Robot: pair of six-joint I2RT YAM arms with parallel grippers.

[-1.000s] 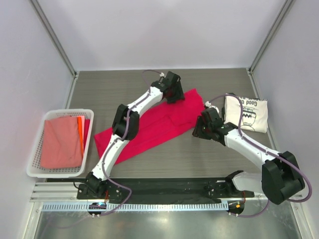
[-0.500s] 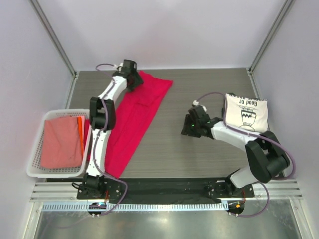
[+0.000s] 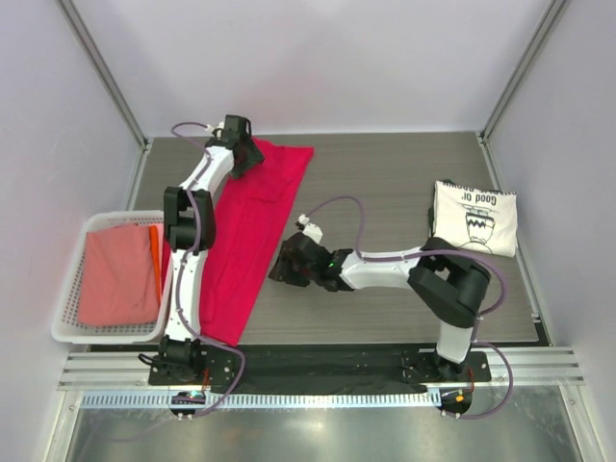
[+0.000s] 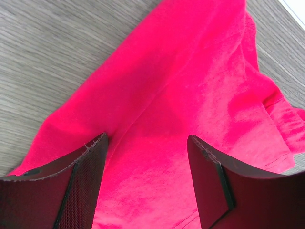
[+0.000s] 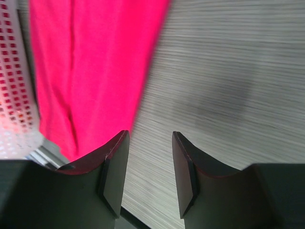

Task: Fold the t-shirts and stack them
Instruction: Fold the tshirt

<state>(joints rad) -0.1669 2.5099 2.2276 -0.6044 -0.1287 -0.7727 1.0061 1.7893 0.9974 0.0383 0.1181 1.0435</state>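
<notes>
T-shirts are what we are working on, two of them on the grey table (image 3: 385,173). The pink t-shirt (image 3: 252,231) is the bigger shape: a long, loosely spread strip running from the upper left of the overhead view down to the lower left, with creases along it. To its left, just beside its lower end, sits the white basket (image 3: 65,306) with reddish cloth inside. The cream t-shirt (image 3: 476,217) lies folded at the right of the frame, well apart from the pink one.

Our left gripper (image 4: 146,139) hangs over the top end of the pink t-shirt, fingers spread wide with cloth under the gap and nothing pinched. Our right gripper (image 5: 150,134) sits low at the shirt's right edge, moderately parted, only bare table between its fingers.

We judge the step to be laying the pink t-shirt out for folding. Next we need a firm pinch on an edge at each end, then a fold across.
</notes>
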